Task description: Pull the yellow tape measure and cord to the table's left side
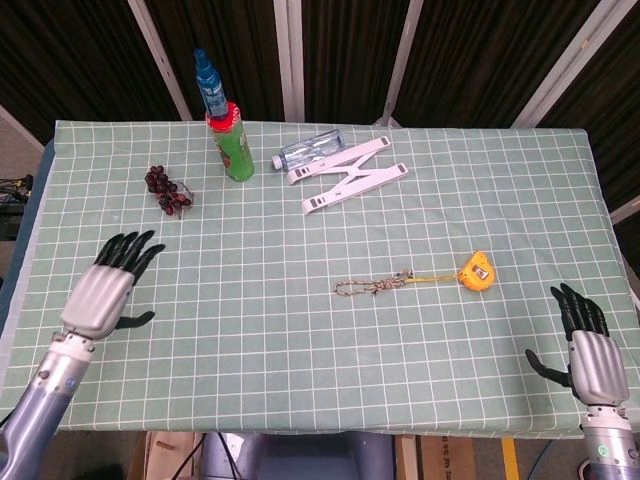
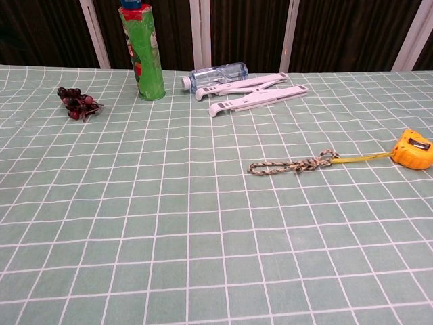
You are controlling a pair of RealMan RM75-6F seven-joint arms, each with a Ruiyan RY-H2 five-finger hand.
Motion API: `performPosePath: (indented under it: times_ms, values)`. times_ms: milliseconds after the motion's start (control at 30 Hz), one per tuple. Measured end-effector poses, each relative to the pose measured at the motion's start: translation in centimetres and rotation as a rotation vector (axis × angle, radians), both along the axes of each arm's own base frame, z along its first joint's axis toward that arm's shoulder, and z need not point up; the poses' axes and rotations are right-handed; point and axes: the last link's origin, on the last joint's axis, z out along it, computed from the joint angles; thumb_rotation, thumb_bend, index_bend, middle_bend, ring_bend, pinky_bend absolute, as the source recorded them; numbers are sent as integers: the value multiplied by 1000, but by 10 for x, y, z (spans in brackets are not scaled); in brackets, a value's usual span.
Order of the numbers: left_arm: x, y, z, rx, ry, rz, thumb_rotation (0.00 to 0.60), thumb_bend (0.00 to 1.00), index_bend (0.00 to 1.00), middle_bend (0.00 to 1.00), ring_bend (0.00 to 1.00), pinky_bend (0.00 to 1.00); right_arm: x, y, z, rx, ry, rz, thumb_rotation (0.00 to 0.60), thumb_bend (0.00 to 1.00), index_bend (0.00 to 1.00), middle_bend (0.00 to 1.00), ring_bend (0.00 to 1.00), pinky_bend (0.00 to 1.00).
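On the right half of the green checked table (image 1: 300, 330), the yellow tape measure (image 1: 476, 271) lies flat with a short stretch of tape drawn out to the braided cord (image 1: 374, 287), which trails toward the middle. Over the left part of the table, the left hand (image 1: 105, 290) hovers with fingers spread and nothing in it, well apart from the cord. At the near right edge, the right hand (image 1: 590, 357) is likewise spread and empty, near the tape measure but not touching it. Toward the far side stand a green canister with a blue bottle on top, a clear bottle (image 1: 308, 151) lying beside a white folding stand (image 1: 350, 175), and a bunch of dark grapes (image 1: 166, 190).
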Motion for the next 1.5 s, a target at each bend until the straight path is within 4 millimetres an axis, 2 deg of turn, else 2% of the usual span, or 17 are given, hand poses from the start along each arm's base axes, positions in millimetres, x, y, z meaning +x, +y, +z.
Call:
performPosePath:
  times_ms: [133, 267, 500, 733, 967, 1100, 1267, 1500]
  values:
    - [30, 35, -10, -37, 14, -30, 600, 200, 289, 0, 0, 0, -1, -1, 0, 3, -11, -11, 600, 270, 0, 0, 0, 0]
    - [66, 65, -31, -84, 26, -61, 600, 229, 344, 0, 0, 0, -1, -2, -1, 10, -27, -19, 600, 270, 0, 0, 0, 0]
    - [117, 95, -82, -159, 17, -80, 600, 261, 405, 23, 0, 0, 0, -2, -1, 21, -51, -22, 600, 270, 0, 0, 0, 0]
    - [154, 101, -133, -205, 10, -80, 600, 292, 434, 38, 0, 0, -2, -3, -1, 26, -73, -39, 600, 270, 0, 0, 0, 0]
    - [181, 95, -178, -234, 4, -59, 600, 398, 456, 46, 0, 0, -3, -3, 1, 24, -96, -63, 600, 270, 0, 0, 0, 0]
    - [190, 92, -198, -241, 12, -46, 600, 454, 460, 47, 0, 0, -3, -3, 2, 26, -106, -68, 600, 270, 0, 0, 0, 0]
    - [200, 86, -220, -261, 18, -29, 600, 455, 460, 46, 0, 0, -4, -3, 2, 28, -115, -74, 600, 271, 0, 0, 0, 0]
    - [209, 79, -239, -286, 24, -19, 600, 455, 461, 50, 0, 0, -4, -4, 2, 33, -123, -78, 600, 270, 0, 0, 0, 0]
